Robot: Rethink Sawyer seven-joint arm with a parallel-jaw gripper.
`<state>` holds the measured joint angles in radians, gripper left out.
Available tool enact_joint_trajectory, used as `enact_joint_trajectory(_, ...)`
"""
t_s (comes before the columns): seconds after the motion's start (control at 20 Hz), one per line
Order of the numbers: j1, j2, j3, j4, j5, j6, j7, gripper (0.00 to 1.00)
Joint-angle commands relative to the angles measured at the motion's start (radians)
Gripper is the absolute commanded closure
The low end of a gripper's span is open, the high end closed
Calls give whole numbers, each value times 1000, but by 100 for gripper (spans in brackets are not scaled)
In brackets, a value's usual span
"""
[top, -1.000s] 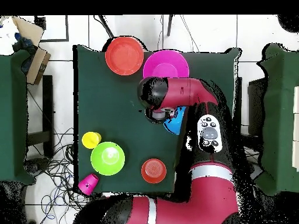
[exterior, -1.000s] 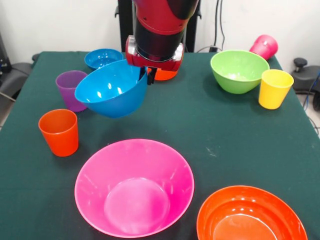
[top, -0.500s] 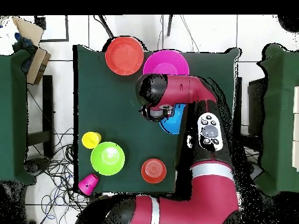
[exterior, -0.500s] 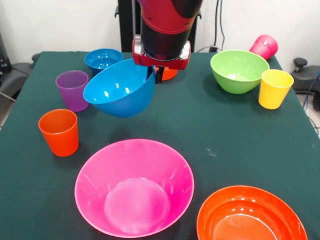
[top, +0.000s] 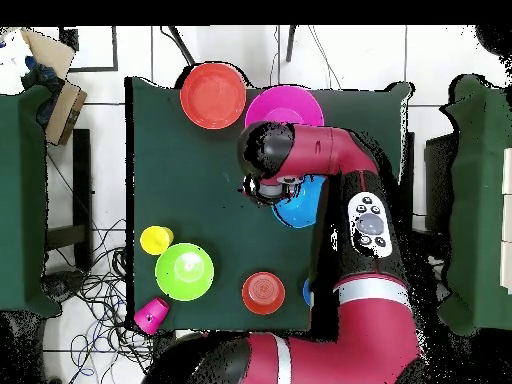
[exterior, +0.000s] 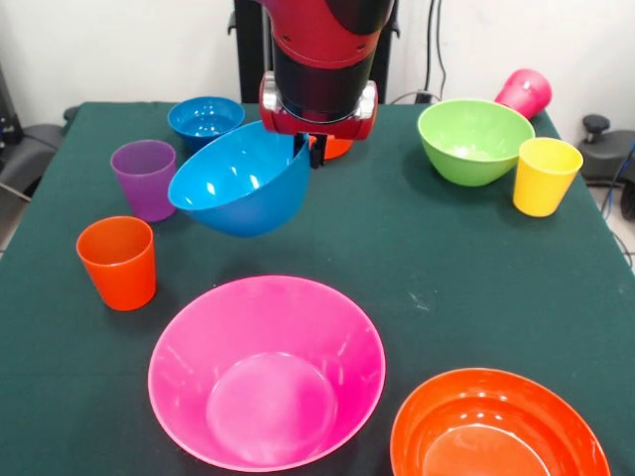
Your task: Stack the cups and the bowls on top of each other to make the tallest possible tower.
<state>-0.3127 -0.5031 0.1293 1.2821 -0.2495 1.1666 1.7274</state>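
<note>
I carried the blue bowl over the table.

My pincer pinched the rim of the medium blue bowl, which hung tilted in the air, clear of the cloth, beyond the big pink bowl. I judged it best to level the bowl, centre it above the pink one, then lower. The purple cup and orange cup stood to one side, leaving the path open.

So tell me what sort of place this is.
Most likely a robotics lab or test room. A red robot arm works at a table draped in dark green cloth, loose cables trail over a tiled floor, and a cardboard box sits to the side.
</note>
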Motion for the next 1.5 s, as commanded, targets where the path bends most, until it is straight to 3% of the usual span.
enact_joint_trajectory(0.05, -17, 8, 97, -73, -10, 101, -132, 100)
enact_joint_trajectory(1.5, -16, 43, 115, -181, -19, 200, -146, 100)
